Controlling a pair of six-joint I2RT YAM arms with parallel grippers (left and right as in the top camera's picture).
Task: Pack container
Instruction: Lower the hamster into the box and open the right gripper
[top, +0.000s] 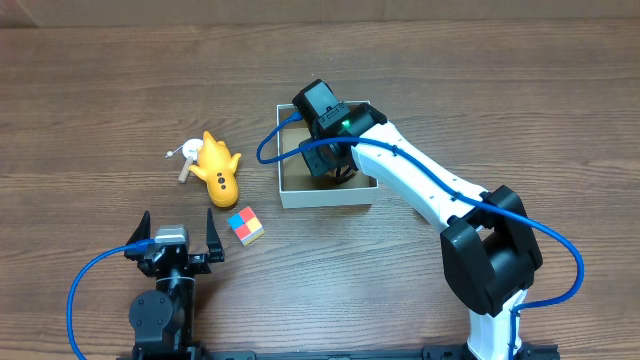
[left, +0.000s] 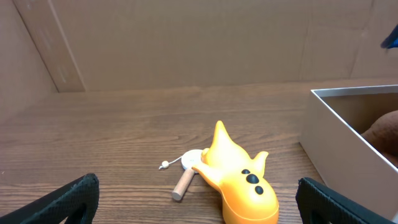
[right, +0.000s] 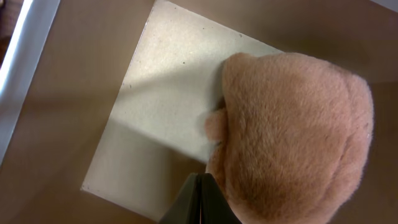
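On table (top: 480, 60), at centre: container (top: 325, 194). Inside it: right gripper (right: 199, 186), fingers pressed together beside brown plush (right: 292, 137). Left of container: yellow toy (top: 218, 168), then cube (top: 246, 226) (nearer the front edge). Front left: left gripper (top: 170, 243), fingers spread, holds nothing.

On the brown wooden table (top: 100, 80), ahead on my left, I see a yellow plastic whale-shaped toy (top: 218, 170) (left: 245, 186) with black dots on its back. A short wooden peg with a white disc and string (top: 183, 160) (left: 183, 185) lies just beside its tail. A small cube of red, blue and yellow squares (top: 246, 226) sits near its rounded end. A brown cardboard wall (left: 186, 43) stands behind. Under my right wrist, a tan plush toy (right: 292, 137) overlaps a pale grey card sheet (right: 161, 124).
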